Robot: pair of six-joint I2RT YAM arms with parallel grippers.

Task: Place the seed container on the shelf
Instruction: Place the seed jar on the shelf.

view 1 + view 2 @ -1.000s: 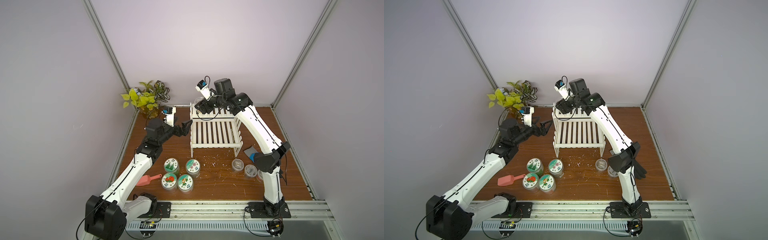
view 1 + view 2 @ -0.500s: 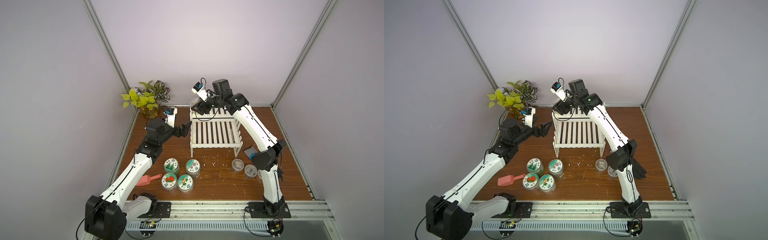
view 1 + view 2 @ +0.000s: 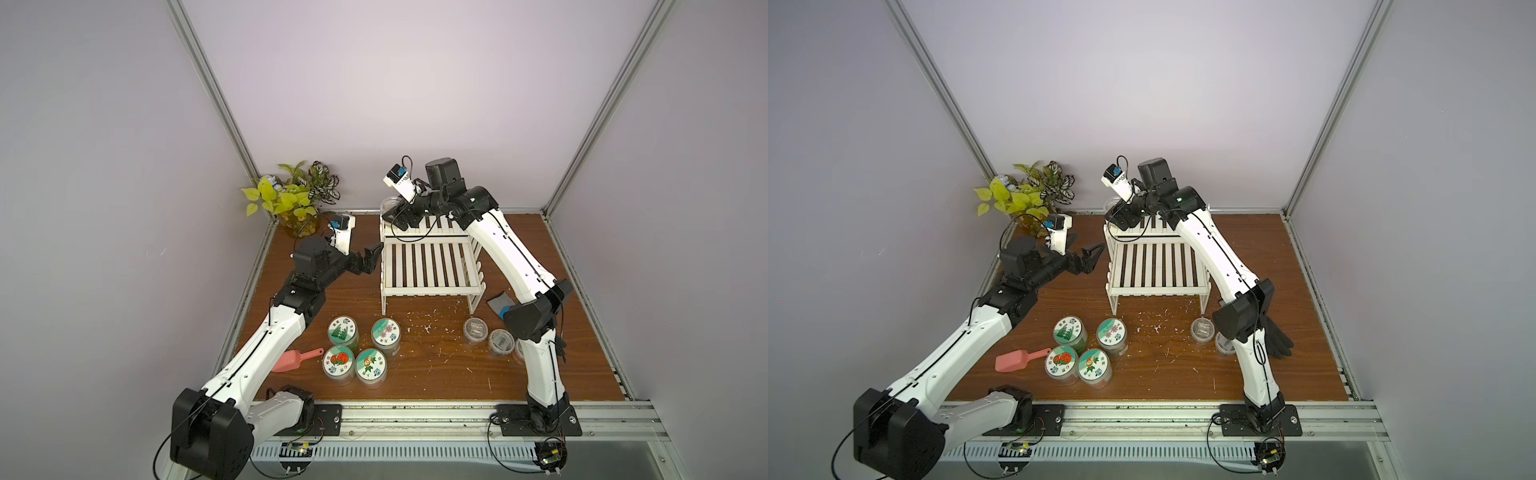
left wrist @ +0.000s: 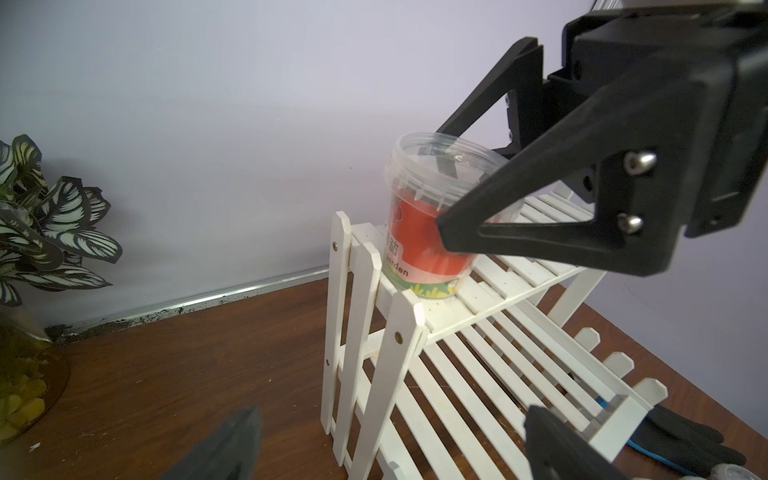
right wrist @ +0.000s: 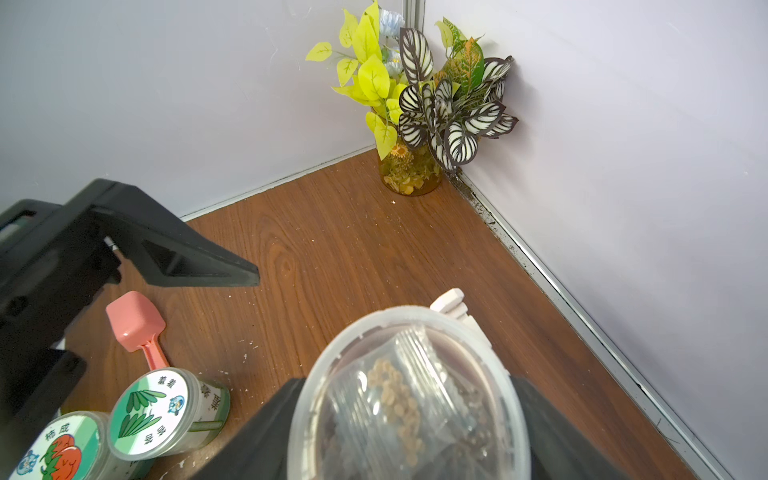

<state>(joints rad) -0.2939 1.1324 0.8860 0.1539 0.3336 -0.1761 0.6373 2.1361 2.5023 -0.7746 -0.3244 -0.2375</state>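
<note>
- Wooden worktop (image 3: pixel 436 374) nearest: the left jaws are held wide apart and empty beside the shelf (image 3: pixel 432 286).
- Since a second ago, the right jaws have been kept at the upper tier's far corner.
- The seed container (image 4: pixel 428 232) is stood upright there, flanked by the right jaws; whether it is pinched cannot be told.
- Placement is judged nearly done.

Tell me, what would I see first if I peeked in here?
A clear tub with a red label stands on the top tier of the white shelf, with the right tool straddling it. Four jars with cartoon lids sit in a square at the front of the table, and a leafy plant fills the back corner.
</note>
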